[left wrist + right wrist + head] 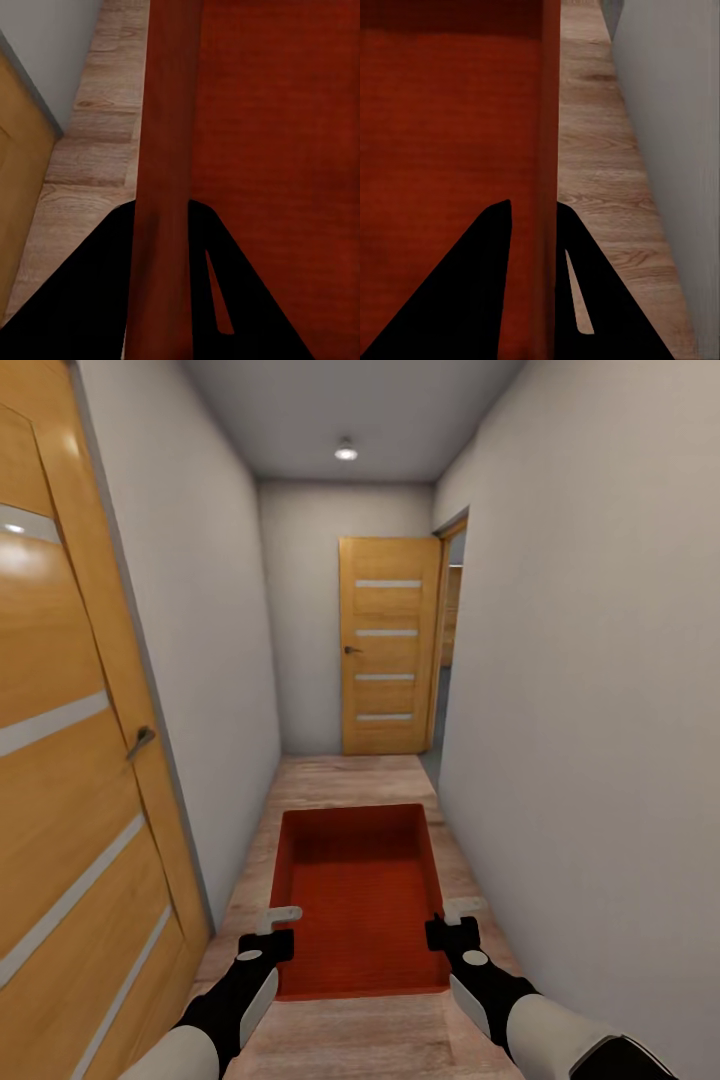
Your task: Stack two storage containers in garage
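One orange-red open-top storage container [358,890] hangs level in front of me over light wood planks, in a narrow hallway. My left gripper [280,926] is shut on its left side wall near the close corner. My right gripper [452,920] is shut on the right side wall opposite. In the left wrist view the thin red wall [165,142] runs up between the dark fingers [105,300] of the left gripper [161,208]. The right wrist view shows the same for the right gripper [534,204] on the wall [550,105]. The second container, the garage and its grey floor are out of view.
A wooden door with glass slits [70,760] stands close on my left, handle [141,741] facing the passage. Another such door [390,645] closes the hallway's far end, with an open doorway [452,630] beside it on the right. White walls [590,710] hem both sides.
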Motion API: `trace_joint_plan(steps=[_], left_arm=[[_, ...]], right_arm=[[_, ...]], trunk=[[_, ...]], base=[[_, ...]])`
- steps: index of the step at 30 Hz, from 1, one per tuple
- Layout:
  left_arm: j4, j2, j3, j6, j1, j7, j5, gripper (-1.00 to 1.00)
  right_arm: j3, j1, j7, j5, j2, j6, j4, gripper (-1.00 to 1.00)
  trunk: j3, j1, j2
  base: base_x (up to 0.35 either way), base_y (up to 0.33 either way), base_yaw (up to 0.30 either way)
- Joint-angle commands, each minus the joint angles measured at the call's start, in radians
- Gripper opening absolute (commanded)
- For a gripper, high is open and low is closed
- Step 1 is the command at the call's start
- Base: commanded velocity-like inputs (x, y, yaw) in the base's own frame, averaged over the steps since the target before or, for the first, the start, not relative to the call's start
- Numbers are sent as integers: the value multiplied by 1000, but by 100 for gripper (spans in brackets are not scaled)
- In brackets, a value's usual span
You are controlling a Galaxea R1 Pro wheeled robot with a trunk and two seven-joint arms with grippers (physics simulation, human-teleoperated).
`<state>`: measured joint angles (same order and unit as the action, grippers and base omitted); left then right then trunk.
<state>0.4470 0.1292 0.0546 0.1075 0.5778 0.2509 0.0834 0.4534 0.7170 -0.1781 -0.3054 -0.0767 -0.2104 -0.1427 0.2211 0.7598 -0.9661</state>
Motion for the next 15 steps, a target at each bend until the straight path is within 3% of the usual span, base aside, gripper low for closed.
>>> trace_joint_plan(steps=[1, 15], left_arm=[[6, -28, -22, -7, 0, 62, -15, -100], [6, -28, -22, -6, 0, 62, -15, -100]], right_arm=[[-44, 1, 0, -46, 0, 0, 0, -100], [-44, 1, 0, -46, 0, 0, 0, -100]], trunk=[[1, 1, -1], [1, 1, -1]], base=[[324, 0, 0], [324, 0, 0]])
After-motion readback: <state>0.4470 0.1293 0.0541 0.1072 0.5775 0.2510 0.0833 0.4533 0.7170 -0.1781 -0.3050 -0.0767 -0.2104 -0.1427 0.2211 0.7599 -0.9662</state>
